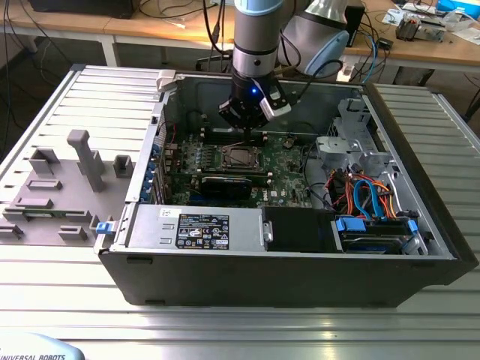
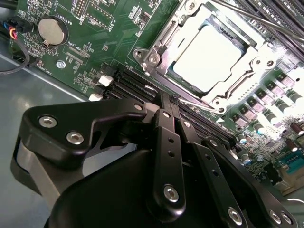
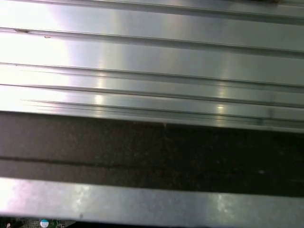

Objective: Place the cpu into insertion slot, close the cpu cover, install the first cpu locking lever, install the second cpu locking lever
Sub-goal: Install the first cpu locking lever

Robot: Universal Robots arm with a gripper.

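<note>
The cpu (image 2: pixel 209 57), with its bright silver top, lies seated in the insertion slot (image 2: pixel 156 52) on the green motherboard (image 2: pixel 95 42). Its window framing the chip, the cpu cover (image 2: pixel 259 64) lies flat over it. A thin wire lever (image 2: pixel 247 16) runs along the socket's far side. My gripper (image 2: pixel 167 100) has its black fingers (image 2: pixel 164 142) drawn together at the socket's near edge, with nothing visibly between them. In the exterior view the gripper (image 1: pixel 251 133) hangs just behind the socket (image 1: pixel 240 156), inside the open computer case (image 1: pixel 225 262).
Long black memory slots (image 2: pixel 128 85) flank the socket. A black graphics card (image 1: pixel 225 185), the power supply (image 1: pixel 195 225) and coloured cables (image 1: pixel 367 195) crowd the case. Grey fixtures (image 1: pixel 82 161) stand on the ribbed aluminium table (image 3: pixel 152 57) at the exterior view's left.
</note>
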